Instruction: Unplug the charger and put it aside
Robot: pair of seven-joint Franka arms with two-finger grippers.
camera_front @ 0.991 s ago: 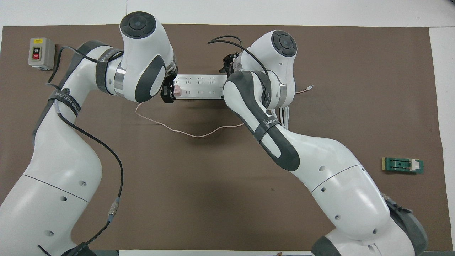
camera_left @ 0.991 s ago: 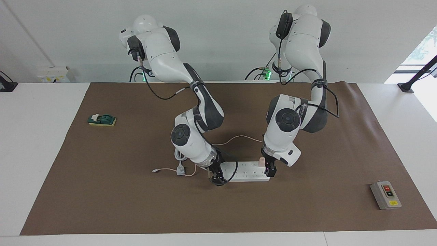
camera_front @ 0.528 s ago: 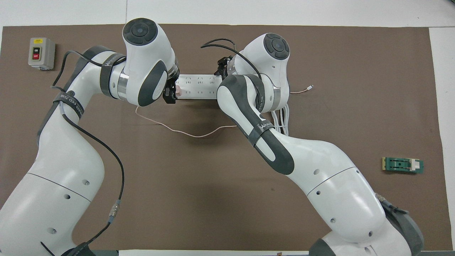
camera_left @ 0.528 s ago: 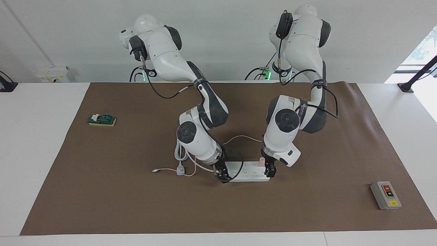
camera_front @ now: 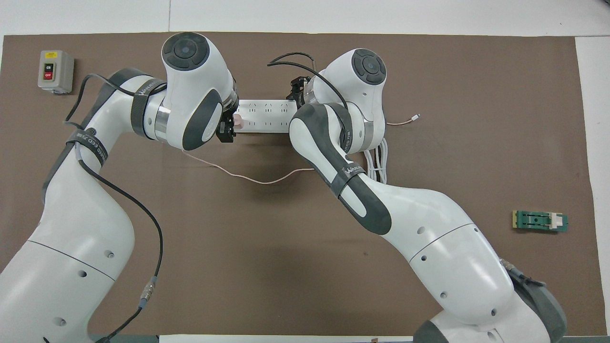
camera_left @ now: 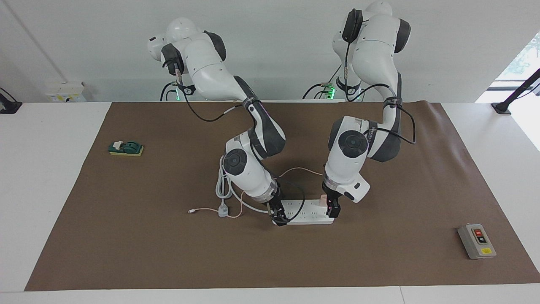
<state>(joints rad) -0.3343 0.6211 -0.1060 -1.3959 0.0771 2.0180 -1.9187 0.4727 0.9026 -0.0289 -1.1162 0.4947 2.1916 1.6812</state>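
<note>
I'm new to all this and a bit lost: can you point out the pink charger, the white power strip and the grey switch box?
charger (camera_left: 322,199), facing view, its pink body.
power strip (camera_left: 308,213), facing view, its top face.
switch box (camera_left: 476,241), facing view, its front panel.

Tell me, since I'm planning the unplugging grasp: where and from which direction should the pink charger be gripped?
Grip the charger by its cube body, from straight above. It stands upright in the power strip at the left arm's end, so its side faces are exposed; the thin cable gives no hold. The left gripper is already there.
</note>
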